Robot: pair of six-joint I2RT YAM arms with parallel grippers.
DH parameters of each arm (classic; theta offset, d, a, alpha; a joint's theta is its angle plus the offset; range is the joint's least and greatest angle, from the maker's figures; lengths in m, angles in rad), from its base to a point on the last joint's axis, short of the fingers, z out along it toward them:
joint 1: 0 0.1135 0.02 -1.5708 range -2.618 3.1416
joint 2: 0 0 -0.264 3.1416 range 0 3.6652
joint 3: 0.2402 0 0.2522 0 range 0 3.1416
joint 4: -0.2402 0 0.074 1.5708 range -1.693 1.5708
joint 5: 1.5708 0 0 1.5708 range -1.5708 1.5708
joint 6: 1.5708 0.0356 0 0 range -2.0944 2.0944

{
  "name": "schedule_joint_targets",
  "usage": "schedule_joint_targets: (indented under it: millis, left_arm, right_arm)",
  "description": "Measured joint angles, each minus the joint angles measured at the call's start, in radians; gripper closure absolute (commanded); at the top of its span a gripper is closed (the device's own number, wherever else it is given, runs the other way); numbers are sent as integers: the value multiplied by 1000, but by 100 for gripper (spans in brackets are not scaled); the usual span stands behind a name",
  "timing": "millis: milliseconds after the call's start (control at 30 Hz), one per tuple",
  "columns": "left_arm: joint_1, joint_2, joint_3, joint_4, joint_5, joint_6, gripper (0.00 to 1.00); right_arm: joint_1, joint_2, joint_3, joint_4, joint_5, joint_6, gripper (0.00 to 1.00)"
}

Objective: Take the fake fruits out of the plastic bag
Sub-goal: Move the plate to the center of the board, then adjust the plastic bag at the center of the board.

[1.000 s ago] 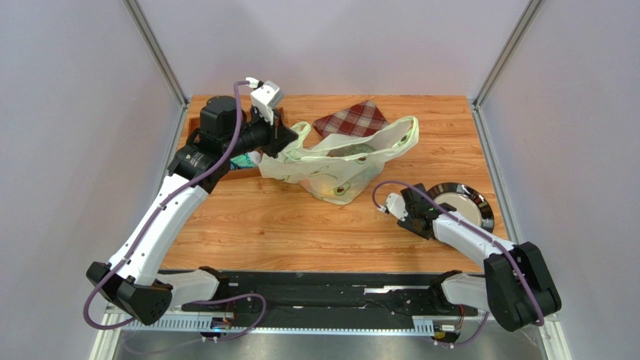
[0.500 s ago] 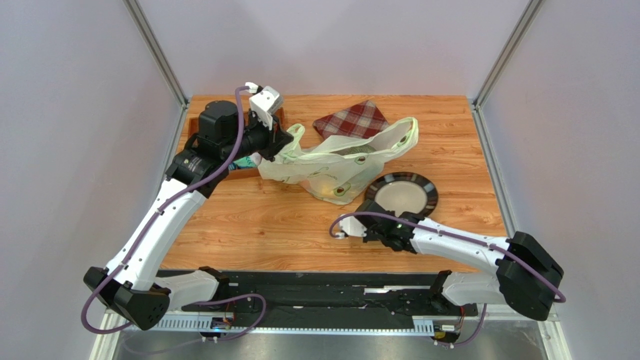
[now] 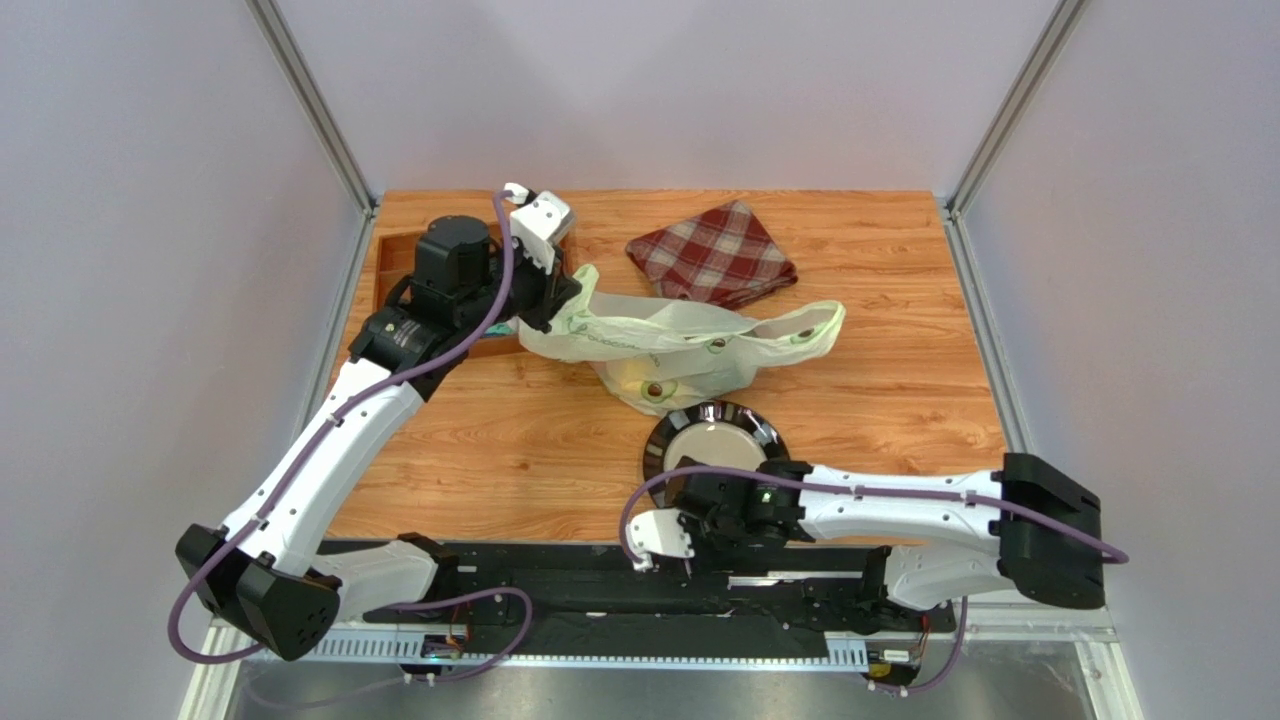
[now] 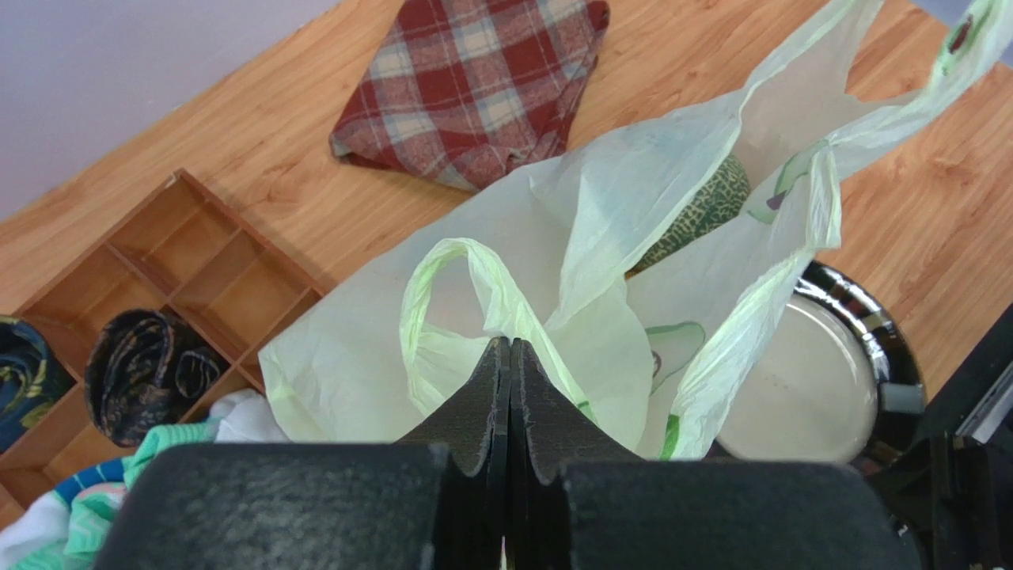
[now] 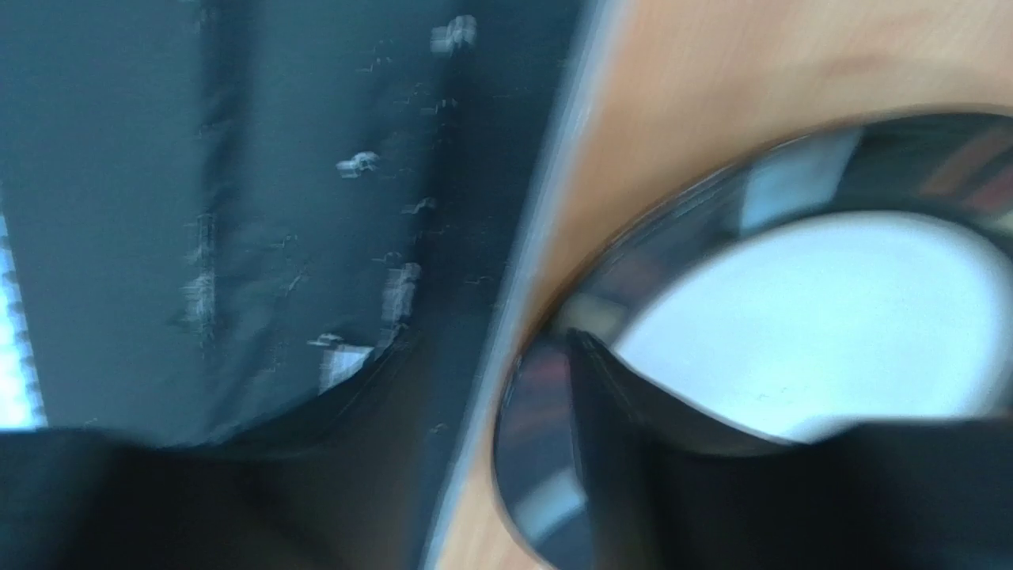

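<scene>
The plastic bag [image 3: 684, 333] lies slumped just beyond the middle of the table. Through its mouth I see only the netted melon [image 4: 702, 204]; the other fake fruits are hidden under the film. My left gripper [image 4: 508, 356] is at the bag's 9 o'clock, jaws pressed together on one loop handle [image 4: 446, 291]. That thin film is my worry: it could slip out or tear if I lift against the melon's weight. With only one handle raised, the mouth may also sag closed, or the melon may roll out toward the dark-rimmed plate [image 3: 714, 444] just beside the bag at its 6 o'clock. My right gripper [image 3: 703, 492] is at that plate's near rim, with one finger [image 5: 618, 398] lying over it. The wrist view is blurred, but my jaws stand apart and don't clamp the rim. The plate sits close to the table's near edge [image 5: 541, 255], so a careless nudge might tip it off. The plaid cloth [image 3: 711, 252] lies at 12 o'clock, right by the bag. The bag's green print [image 3: 657, 393] shows no letters I can read, and I see no brand anywhere.
</scene>
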Motion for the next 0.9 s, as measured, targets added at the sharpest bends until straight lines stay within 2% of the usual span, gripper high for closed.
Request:
schedule_joint_targets:
  millis: [100,233,367,500,567,667,800,900]
  left_arm:
    - [0,0,-27,8,0,-5,100]
    - [0,0,-31,8,-2,-16,100]
    - [0,-3,-31,-1,-6,-18,100]
    - [0,-36,-48,-26,-5,-10,100]
    - [0,-58,-57,-47,-2,-7,100]
    - [0,-94,-60,-85,13,10,100]
    - [0,-151,-60,-143,53,39,100]
    - [0,-197,-74,-186,89,56,100]
  right_arm:
    - [19,43,2,-63,-91,12,34]
    - [2,61,93,-201,-137,28,34]
    - [-81,37,273,-356,-153,32,34]
    - [-160,-11,524,-477,-134,35,34]
    - [-203,-40,668,-488,-104,38,33]
    - [-294,-75,792,-467,-76,46,33]
    - [-512,-77,787,-361,-9,52,33]
    - [-604,-11,740,-294,24,52,33]
